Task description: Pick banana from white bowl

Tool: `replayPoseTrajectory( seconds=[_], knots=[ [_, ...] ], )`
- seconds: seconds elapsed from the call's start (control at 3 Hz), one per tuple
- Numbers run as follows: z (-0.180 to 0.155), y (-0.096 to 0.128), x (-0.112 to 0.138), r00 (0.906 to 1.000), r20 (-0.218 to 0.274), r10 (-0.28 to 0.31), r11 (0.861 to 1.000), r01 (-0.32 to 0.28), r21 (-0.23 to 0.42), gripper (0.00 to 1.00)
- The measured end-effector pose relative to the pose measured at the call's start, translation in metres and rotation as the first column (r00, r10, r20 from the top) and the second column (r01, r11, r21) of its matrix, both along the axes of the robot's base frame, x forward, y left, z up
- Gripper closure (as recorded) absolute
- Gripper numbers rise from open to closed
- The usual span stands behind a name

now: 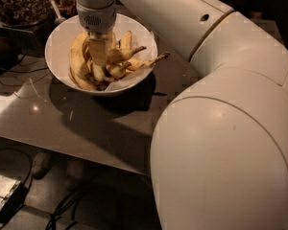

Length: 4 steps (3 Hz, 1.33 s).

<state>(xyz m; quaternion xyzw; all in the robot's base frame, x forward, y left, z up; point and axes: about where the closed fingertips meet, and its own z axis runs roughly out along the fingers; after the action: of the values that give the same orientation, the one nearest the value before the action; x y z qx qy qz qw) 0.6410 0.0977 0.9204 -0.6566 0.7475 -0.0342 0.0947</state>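
The white bowl [55,37] stands at the back left of a grey table and holds several bananas. My gripper [99,70] reaches straight down from the wrist into the middle of the bowl, among the fruit. A plump yellow banana [126,54] with a dark tip lies just right of the gripper and touches it. A longer, strongly curved banana [78,61] with a browned edge lies along the bowl's left side. Another banana's stem [158,59] pokes over the right rim. The gripper's tip is hidden among the bananas.
A clear glass container of brown nuts [17,4] with a spoon [55,11] stands behind the bowl at the back left. My large white arm [221,128] fills the right half. The table's front edge [86,152] runs below, with cables on the floor.
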Motion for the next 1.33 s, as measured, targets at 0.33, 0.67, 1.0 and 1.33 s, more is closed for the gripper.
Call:
replayPoseTrajectory(
  seconds=[0.33, 0.67, 1.0, 1.33],
  knots=[
    [0.000, 0.000, 0.000, 1.0000, 0.000, 0.000, 1.000, 0.000, 0.000, 0.98],
    [0.008, 0.002, -0.001, 0.9988, 0.045, 0.020, 0.999, -0.021, 0.031, 1.00],
    [0.028, -0.009, -0.016, 0.9909, 0.103, 0.087, 0.989, -0.098, 0.107, 1.00],
    [0.042, -0.032, -0.026, 0.9802, 0.136, 0.144, 0.968, -0.168, 0.187, 1.00]
  ],
)
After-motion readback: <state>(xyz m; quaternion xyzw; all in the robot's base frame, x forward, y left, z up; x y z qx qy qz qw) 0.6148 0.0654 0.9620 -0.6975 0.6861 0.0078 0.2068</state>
